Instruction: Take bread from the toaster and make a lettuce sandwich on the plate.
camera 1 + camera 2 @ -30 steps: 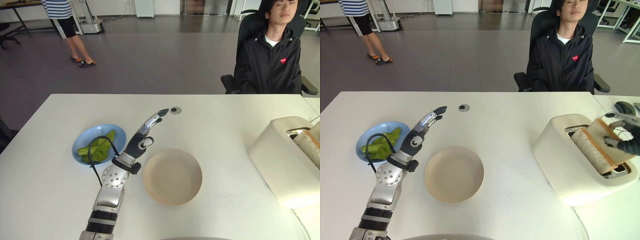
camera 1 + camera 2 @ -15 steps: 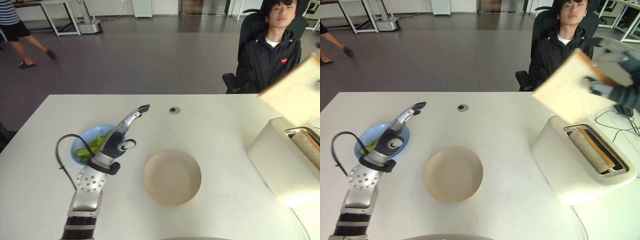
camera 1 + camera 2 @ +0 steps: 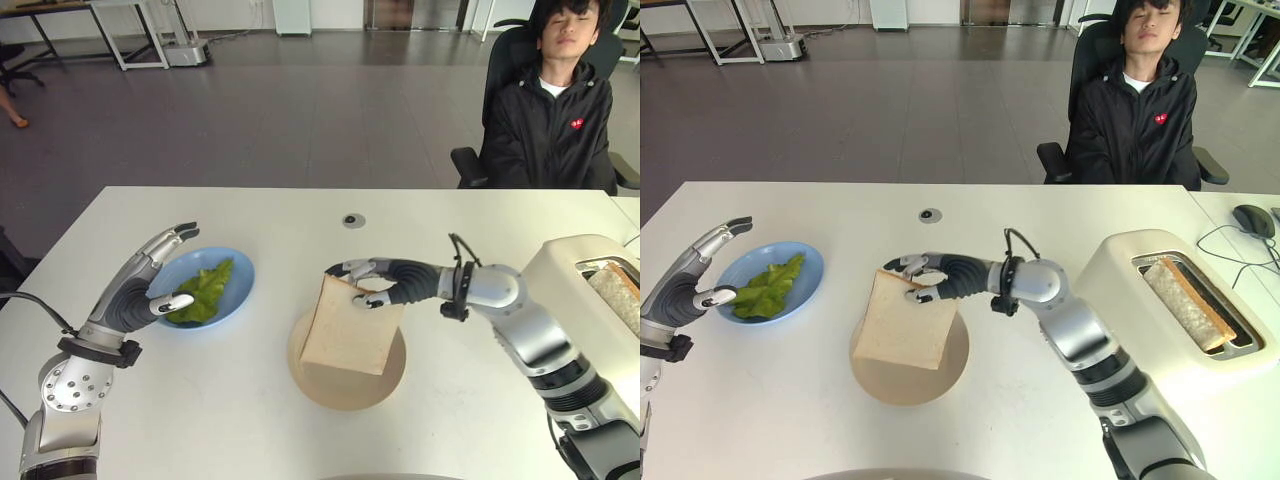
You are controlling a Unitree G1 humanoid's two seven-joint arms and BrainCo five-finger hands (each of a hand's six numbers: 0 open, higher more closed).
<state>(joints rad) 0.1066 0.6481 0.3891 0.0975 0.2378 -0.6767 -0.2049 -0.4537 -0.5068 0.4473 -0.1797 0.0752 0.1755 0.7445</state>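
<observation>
Right hand [image 3: 393, 284] pinches the bread [image 3: 345, 335] by its top corner, tilted over the plate [image 3: 350, 393] — lower it flat and centred before letting go — left hand [image 3: 140, 296] spread open at nine o'clock of the lettuce [image 3: 206, 292].

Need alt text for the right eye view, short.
The robot's right hand holds a square slice of pale bread tilted over a round tan plate at the middle of a white table. Its open left hand is beside a blue dish of green lettuce; a white toaster with another slice stands on the right.
</observation>
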